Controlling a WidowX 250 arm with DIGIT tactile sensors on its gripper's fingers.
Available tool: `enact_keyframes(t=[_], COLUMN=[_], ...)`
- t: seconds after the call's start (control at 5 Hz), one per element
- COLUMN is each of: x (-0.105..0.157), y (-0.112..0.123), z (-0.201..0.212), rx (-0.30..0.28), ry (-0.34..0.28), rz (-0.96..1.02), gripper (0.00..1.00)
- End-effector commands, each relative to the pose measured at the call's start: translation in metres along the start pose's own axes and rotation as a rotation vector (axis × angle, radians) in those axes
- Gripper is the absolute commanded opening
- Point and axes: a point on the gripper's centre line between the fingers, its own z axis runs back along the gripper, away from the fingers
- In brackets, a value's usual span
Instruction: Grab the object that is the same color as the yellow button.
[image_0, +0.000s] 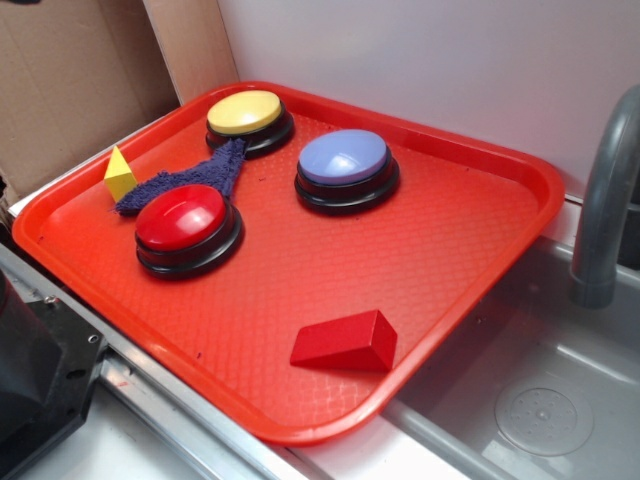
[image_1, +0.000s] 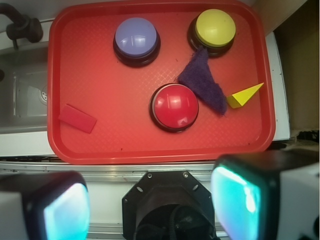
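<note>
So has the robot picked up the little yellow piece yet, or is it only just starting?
Only just starting, it seems. Nothing looks done: the yellow block sits on the red tray beside the purple cloth, untouched. The hand is open and empty, hanging off the tray's near edge. Left: move over the block, which matches the yellow button, lower, close and lift.

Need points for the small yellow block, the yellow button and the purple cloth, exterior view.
yellow block (image_0: 119, 176): exterior view, on its front face below the pointed tip.
yellow button (image_0: 244, 112): exterior view, on the centre of the dome top.
purple cloth (image_0: 218, 167): exterior view, on the middle of the fabric between the yellow and red buttons.
</note>
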Motion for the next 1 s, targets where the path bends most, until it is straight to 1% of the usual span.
enact_keyframes(t=[0.0,0.2,0.4,0.6,0.8], x=[0.000,0.011,0.019,0.028,0.035], y=[0.000,0.010,0.030,0.051,0.075], z=[0.000,-0.006,-0.011,-0.033,-0.056], rx=[0.000,0.002,-0.021,-0.034,0.005], ry=[0.000,-0.023,-0.038,-0.086,-0.116], rz=[0.000,0.118,0.290,0.468,0.668], gripper=[1.00,1.00,1.00,1.00,1.00])
